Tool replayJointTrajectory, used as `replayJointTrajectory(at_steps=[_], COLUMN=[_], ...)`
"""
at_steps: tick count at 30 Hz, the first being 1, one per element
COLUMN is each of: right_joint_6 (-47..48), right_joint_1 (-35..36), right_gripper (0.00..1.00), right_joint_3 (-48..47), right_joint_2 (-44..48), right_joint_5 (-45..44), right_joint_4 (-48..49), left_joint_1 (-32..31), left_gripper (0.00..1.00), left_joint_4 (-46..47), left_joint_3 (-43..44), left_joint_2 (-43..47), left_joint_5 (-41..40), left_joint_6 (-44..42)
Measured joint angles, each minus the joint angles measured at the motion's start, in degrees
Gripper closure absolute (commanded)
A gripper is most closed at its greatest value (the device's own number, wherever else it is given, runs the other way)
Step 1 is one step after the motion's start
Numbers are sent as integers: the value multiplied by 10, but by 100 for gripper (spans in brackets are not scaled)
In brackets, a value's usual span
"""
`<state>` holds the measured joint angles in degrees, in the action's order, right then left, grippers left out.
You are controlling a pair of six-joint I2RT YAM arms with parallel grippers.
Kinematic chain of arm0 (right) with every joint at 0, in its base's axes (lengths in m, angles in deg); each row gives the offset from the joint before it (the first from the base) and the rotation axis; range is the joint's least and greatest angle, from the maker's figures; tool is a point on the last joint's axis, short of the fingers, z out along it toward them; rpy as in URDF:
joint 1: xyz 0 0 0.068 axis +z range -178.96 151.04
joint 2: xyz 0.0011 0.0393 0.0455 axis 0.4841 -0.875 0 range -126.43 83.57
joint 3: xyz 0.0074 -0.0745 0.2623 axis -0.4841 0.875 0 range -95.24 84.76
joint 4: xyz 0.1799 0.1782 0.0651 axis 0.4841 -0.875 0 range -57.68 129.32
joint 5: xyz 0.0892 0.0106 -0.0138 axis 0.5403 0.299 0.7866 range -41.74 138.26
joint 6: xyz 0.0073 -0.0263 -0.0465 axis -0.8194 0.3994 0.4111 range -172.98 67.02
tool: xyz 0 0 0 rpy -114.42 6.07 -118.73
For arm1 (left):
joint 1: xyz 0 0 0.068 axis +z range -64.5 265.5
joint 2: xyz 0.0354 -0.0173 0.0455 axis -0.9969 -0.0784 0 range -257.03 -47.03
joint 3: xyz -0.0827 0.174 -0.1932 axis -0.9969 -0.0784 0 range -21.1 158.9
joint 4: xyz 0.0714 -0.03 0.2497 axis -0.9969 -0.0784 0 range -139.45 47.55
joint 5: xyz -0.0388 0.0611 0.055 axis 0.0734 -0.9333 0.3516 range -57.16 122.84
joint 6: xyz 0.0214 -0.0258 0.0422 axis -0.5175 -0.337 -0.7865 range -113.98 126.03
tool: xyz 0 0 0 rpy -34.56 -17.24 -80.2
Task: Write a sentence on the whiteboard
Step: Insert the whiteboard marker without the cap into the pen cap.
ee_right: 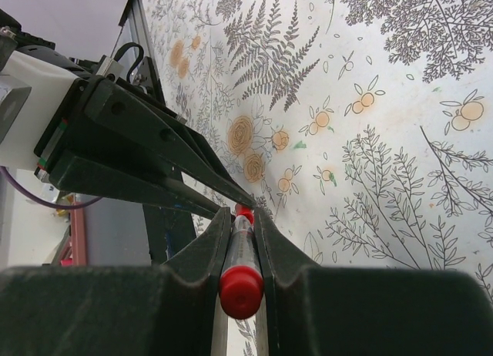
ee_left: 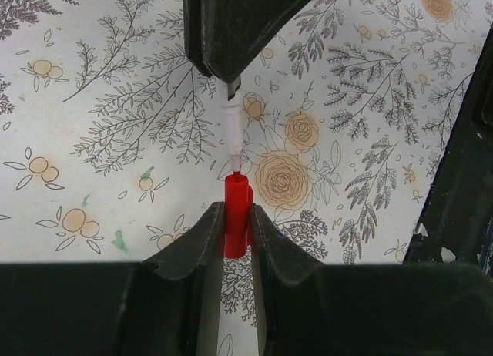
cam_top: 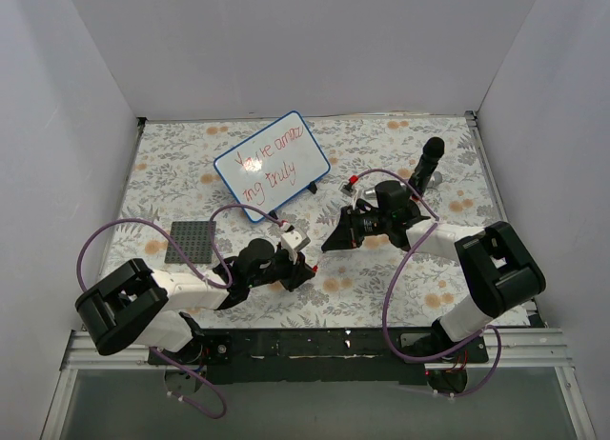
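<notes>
Now, red cap (ee_left: pixel 236 217) meets marker (ee_right: pixel 240 252), arm-base side of the whiteboard (cam_top: pixel 297 176).
I see the left gripper (cam_top: pixel 307 269) clamped on the red cap, the right gripper (cam_top: pixel 330 242) clamped on the marker, nib at the cap's mouth; the sentence (cam_top: pixel 270 160) sits on the whiteboard.

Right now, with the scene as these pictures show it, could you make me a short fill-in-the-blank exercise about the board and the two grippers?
1. The sentence on the whiteboard is written in ____ ink.
2. The left gripper is shut on a small red ____.
3. The right gripper is shut on the body of the ____.

Missing words: red; cap; marker.
</notes>
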<state>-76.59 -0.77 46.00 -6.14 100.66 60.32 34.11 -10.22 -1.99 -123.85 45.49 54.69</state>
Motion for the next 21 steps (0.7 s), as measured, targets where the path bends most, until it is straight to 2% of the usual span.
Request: replayJointTrajectory(at_steps=[21], right_joint_6=[2], right_joint_1=[11], right_gripper=[99], right_joint_3=[0], right_joint_2=[-12], right_joint_5=[3], right_joint_4=[1], left_joint_1=[0], left_gripper=[99], left_joint_4=[33], left_joint_3=[-8], left_joint_2=[4], left_joint_5=[-14], left_joint_6=[24])
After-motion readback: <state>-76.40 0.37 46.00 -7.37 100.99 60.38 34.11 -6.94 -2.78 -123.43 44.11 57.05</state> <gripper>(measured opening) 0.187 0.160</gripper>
